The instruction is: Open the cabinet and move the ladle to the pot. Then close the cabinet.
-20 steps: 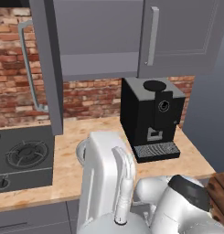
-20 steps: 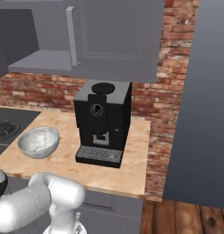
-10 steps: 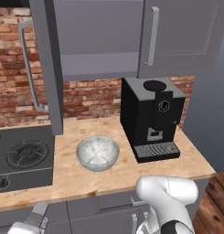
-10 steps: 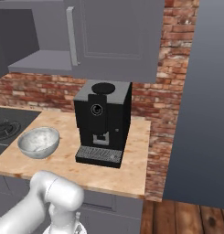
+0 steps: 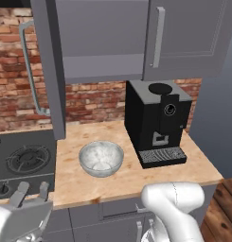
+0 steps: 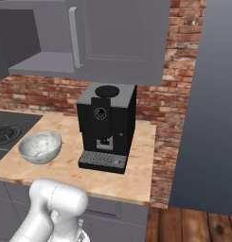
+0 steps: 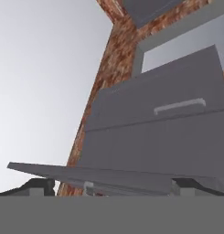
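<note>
The cabinet point(image 5: 183, 33) hangs over the counter. Its left door point(image 5: 49, 71) is swung open toward me with a long silver handle point(image 5: 27, 66), and its right door point(image 6: 122, 38) is shut. Inside, the bare grey shelf point(image 6: 41, 64) shows. My gripper point(image 5: 31, 189) sits low at the counter's front left corner by the stove. Its fingers point(image 5: 20, 193) point up, stand apart and hold nothing. In the hand view the gripper point(image 7: 111, 188) looks up at grey panelled cupboard fronts point(image 7: 154, 132) and a brick strip. The ladle and the pot are out of view.
A black coffee machine point(image 5: 157, 123) stands at the right of the wooden counter point(image 5: 131, 179), with a metal bowl point(image 5: 101, 158) to its left. A black stove point(image 5: 22, 160) lies at far left. A tall grey wall point(image 6: 212, 94) closes off the right side.
The arm has swung down from the middle of the view to the lower left, uncovering the bowl. The gripper now shows at the counter's front left corner, still open.
</note>
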You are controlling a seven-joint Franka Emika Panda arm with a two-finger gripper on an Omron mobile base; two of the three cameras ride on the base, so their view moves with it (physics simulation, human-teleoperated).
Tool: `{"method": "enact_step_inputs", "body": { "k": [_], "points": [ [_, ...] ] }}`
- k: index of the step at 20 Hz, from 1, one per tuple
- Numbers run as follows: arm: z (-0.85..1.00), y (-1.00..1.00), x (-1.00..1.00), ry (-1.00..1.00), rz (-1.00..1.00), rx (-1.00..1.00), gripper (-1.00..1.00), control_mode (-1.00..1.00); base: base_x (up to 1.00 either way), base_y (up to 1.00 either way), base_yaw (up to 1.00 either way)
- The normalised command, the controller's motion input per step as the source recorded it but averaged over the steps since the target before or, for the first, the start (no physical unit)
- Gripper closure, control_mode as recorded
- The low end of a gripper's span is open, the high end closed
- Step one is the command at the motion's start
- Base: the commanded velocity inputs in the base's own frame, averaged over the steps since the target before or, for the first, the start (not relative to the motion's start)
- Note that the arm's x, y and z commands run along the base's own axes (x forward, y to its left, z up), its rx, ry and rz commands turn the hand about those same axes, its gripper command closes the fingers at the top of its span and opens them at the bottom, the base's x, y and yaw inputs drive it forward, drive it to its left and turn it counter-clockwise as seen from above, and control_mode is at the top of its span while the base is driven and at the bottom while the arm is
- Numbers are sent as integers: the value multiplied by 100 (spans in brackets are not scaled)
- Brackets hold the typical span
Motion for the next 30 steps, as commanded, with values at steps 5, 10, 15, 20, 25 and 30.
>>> {"method": "enact_step_inputs", "body": {
  "k": [5,10,15,20,25,30],
  "points": [
    [0,28,98,-17,-19,-17,-100,-100,0,0,0],
    [0,21,96,-13,-19,-13,-100,-100,0,0,0],
    [0,45,47,-12,-17,-10,-100,-100,0,0,0],
    [0,63,13,-7,-14,-5,-100,-100,0,0,0],
    [0,59,40,0,-10,0,-100,-100,0,0,0],
    [0,31,64,0,-11,0,-100,-100,0,0,0]
  ]
}}
